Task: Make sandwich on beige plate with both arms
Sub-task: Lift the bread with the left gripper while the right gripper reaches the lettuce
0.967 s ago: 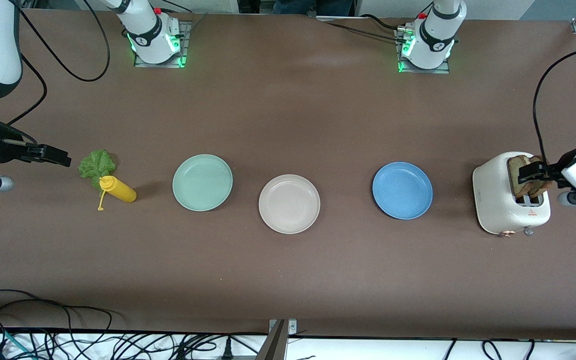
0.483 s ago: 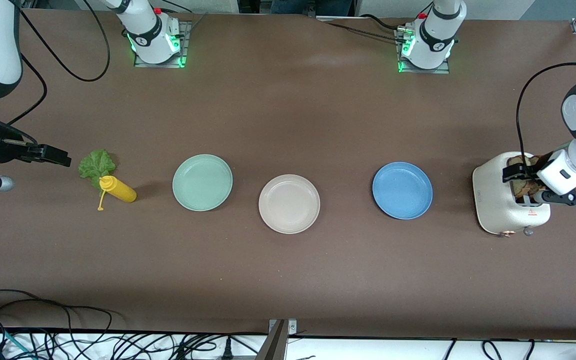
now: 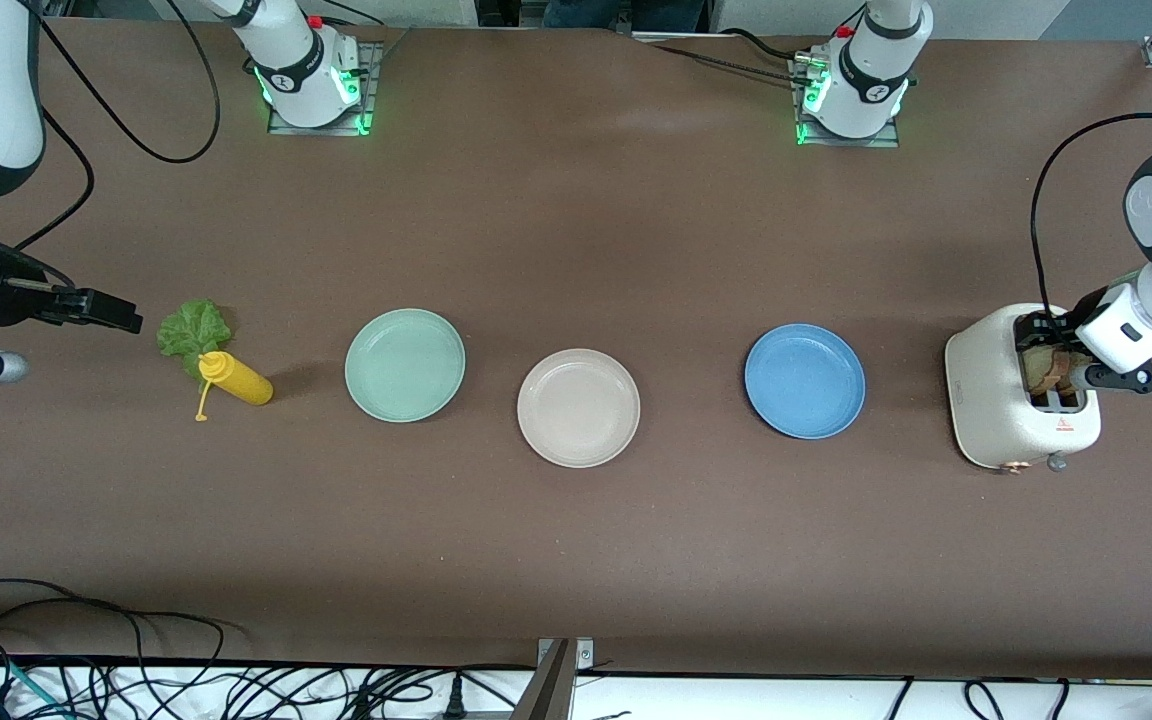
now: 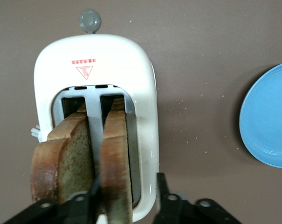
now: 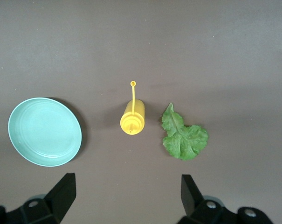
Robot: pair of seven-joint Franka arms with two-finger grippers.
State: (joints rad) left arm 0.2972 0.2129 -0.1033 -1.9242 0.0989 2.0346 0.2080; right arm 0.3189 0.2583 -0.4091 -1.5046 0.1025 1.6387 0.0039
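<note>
Two tan bread slices with dark crust [image 4: 71, 154] stand in the slots of a white toaster [image 3: 986, 400] at the left arm's end of the table. My left gripper [image 3: 1049, 345] is open just over the toaster. In the left wrist view [image 4: 128, 184] one finger sits between the slices and the other is outside the toaster wall, so one slice [image 4: 116, 154] lies between them. The beige plate [image 3: 578, 407] is bare at mid table. The green lettuce leaf [image 3: 191, 328] lies at the right arm's end. My right gripper [image 3: 126, 318] is open and empty beside it, and waits.
A yellow squeeze bottle [image 3: 236, 378] stands near the lettuce, on the side nearer the front camera. A mint-green plate [image 3: 404, 364] and a blue plate [image 3: 804, 380] flank the beige plate. Cables hang along the table's near edge.
My left gripper has turned and come down over the toaster, with its fingers now around one slice. The right arm has not moved.
</note>
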